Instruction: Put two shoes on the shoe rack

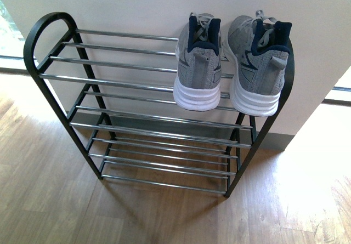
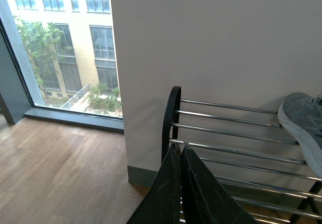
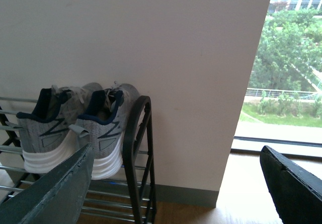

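Two grey knit sneakers with white soles and navy lining stand side by side on the right end of the top tier of the shoe rack [image 1: 55,41], heels toward me: the left shoe [image 1: 197,63] and the right shoe [image 1: 258,66]. The rack is a black frame with chrome bars against a white wall. Neither arm shows in the front view. My left gripper [image 2: 180,151] is shut with nothing in it, held off the rack's [image 2: 173,113] left end. My right gripper [image 3: 176,158] is open and empty, off the rack's [image 3: 136,133] right end, with both shoes [image 3: 100,128] beyond it.
The rack's lower tiers [image 1: 164,145] hold nothing. A wood floor [image 1: 49,200] spreads in front. Floor-to-ceiling windows lie past the wall on the left [image 2: 60,48] and on the right [image 3: 287,68].
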Available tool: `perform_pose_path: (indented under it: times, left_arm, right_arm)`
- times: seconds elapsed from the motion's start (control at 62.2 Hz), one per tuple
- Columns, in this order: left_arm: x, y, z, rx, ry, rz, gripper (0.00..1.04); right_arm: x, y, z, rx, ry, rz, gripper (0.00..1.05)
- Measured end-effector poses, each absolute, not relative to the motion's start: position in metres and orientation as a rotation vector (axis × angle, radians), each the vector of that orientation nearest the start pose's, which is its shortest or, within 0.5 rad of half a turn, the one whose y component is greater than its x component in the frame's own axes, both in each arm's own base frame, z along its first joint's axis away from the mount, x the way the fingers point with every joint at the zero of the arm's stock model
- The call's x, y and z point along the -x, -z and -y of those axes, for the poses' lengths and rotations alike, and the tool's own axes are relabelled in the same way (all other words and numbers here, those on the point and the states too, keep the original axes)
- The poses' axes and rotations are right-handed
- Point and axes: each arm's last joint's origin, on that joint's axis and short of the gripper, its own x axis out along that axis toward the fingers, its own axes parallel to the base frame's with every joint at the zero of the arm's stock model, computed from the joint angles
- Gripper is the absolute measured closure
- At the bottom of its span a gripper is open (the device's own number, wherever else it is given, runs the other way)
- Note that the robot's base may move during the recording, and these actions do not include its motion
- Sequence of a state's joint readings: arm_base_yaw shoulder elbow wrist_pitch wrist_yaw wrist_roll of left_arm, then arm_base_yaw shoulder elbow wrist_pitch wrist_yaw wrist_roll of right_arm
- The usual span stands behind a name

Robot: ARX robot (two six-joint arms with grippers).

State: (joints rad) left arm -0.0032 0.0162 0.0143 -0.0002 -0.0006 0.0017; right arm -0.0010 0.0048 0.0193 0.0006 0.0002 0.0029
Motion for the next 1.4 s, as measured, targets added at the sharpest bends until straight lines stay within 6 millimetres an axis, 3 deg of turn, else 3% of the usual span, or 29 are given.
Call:
perform_pose_path:
  times: [0.289,0.418,1.399]
  left_arm:
    - [-0.0978,-0.1671,0.0002,-0.002,0.000,-0.002,0.40]
    - [-0.0978,-0.1671,0.0002,-0.003,0.004,-0.002,0.08]
    - [-0.0978,-0.1671,0.0002,-0.002,0.002,-0.002,0.09]
  right_arm:
    - [-0.0968,-0.1697,-0.0001,-0.002,-0.003,0.015,0.09]
    - [-0.0968,-0.1698,0.0002,-0.003,0.005,0.015,0.09]
    - [-0.0968,-0.1696,0.0001,-0.002,0.001,0.014,0.09]
